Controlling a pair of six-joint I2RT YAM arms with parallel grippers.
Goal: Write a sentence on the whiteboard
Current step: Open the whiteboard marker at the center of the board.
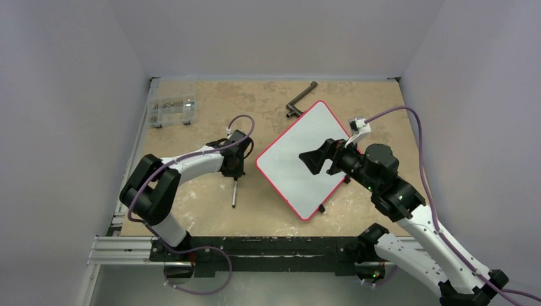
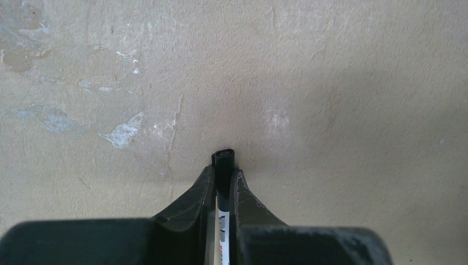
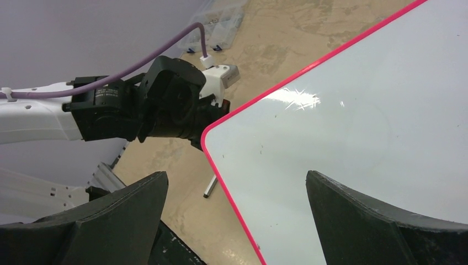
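Note:
The whiteboard (image 1: 287, 162) lies turned at an angle on the tan table, pale grey with a thin red rim; its surface (image 3: 359, 127) is bare and no sentence shows on it. My left gripper (image 1: 233, 171) points down at the table left of the board. It is shut on a marker (image 2: 225, 157), whose black cap end sticks out past the fingertips. The marker's barrel (image 1: 235, 193) trails toward the near edge and also shows beside the board's rim (image 3: 210, 186). My right gripper (image 1: 311, 160) hovers over the board's middle, wide open (image 3: 234, 174) with nothing between its fingers.
A clear plastic parts box (image 1: 171, 109) stands at the back left. A dark crank-shaped handle (image 1: 300, 102) lies behind the board's far corner. Grey walls close in on three sides, and an aluminium rail (image 1: 127, 245) runs along the near edge.

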